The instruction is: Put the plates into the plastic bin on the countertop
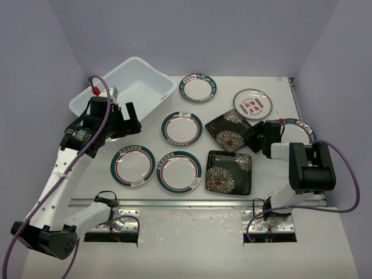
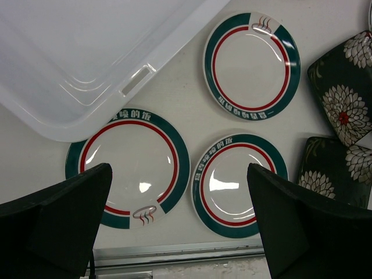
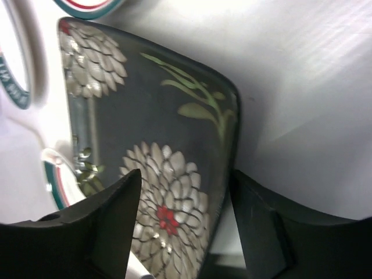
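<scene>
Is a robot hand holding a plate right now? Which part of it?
The left gripper is open and holds nothing. The right gripper has its fingers on either side of an edge of the farther black flowered plate. It is not clamped yet.

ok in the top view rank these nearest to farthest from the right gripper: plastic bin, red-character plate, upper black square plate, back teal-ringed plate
From the right gripper:
1. upper black square plate, at its fingertips
2. red-character plate, just behind it
3. back teal-ringed plate, back centre
4. plastic bin, far back left
</scene>
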